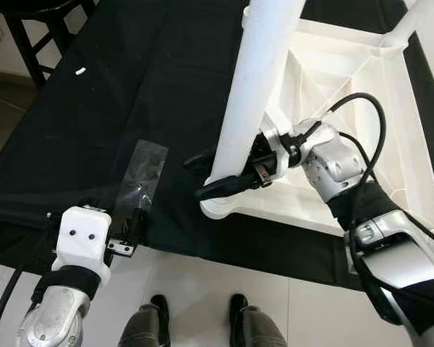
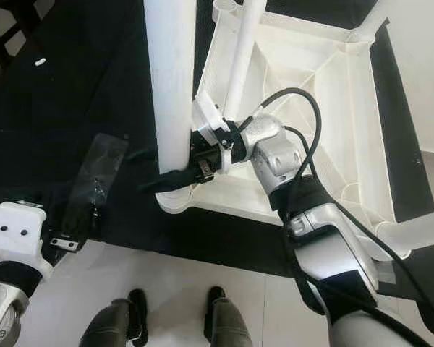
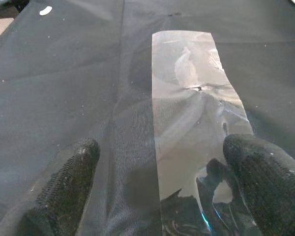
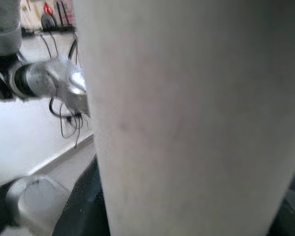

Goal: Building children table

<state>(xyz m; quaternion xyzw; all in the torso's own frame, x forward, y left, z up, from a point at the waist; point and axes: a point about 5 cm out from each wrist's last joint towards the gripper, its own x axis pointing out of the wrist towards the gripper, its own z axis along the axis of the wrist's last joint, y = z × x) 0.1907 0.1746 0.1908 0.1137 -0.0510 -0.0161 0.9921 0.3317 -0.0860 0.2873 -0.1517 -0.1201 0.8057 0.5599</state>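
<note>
Black cloth point(image 1: 94, 108) bears upturned white table point(image 1: 347, 65); right hand point(image 1: 228, 177) clamps its smooth leg point(image 1: 257, 79).

A home room, by the look of it: pale tiled floor point(image 1: 202, 289), a black cloth point(image 1: 94, 108) spread over a table as a work area, a dark wooden stool point(image 1: 36, 29) at one corner, and a white wall point(image 4: 19, 132) with trailing cables.

One upturned tabletop point(image 2: 325, 79) is lying on one black cloth point(image 1: 94, 94). Three white legs point(image 1: 257, 79) are standing on it. One clear plastic bag point(image 3: 196, 113) and one small white bit point(image 1: 80, 71) are lying on the cloth.
</note>
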